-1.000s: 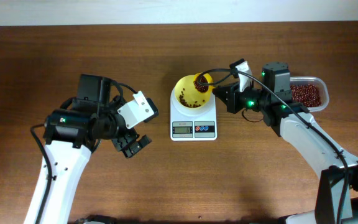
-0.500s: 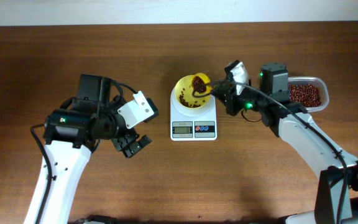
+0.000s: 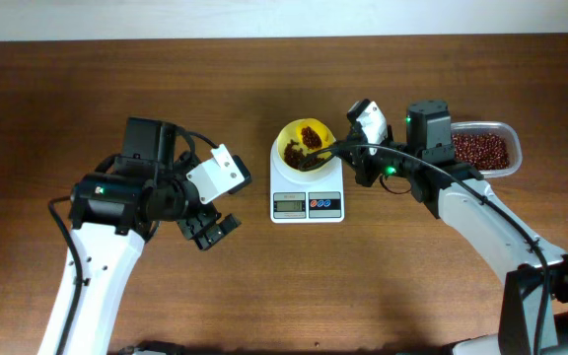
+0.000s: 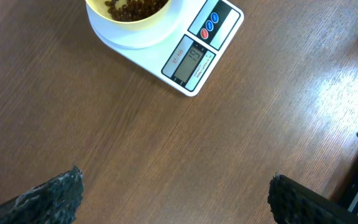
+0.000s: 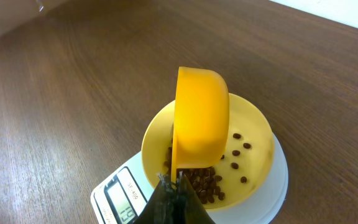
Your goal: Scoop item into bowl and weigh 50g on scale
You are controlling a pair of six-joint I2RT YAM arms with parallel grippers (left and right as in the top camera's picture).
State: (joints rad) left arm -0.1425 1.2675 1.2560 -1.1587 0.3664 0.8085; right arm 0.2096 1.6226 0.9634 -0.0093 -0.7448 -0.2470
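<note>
table (image 3: 264, 286): brown wood grain, smooth, faint sheen
bowl (image 5: 260, 134): pale-yellow plastic, smooth, satin
scoop (image 5: 201, 118): orange-yellow plastic, smooth, slightly glossy
scale (image 4: 185, 56): white plastic, glossy
beans (image 5: 204, 183): dark red-brown, smooth-skinned
container (image 3: 509, 148): probably clear plastic; too small to tell the finish

Looks like a robotics lab: a left arm (image 3: 92, 264) and right arm (image 3: 488, 219) at a wood-grain table (image 3: 294, 286).
</note>
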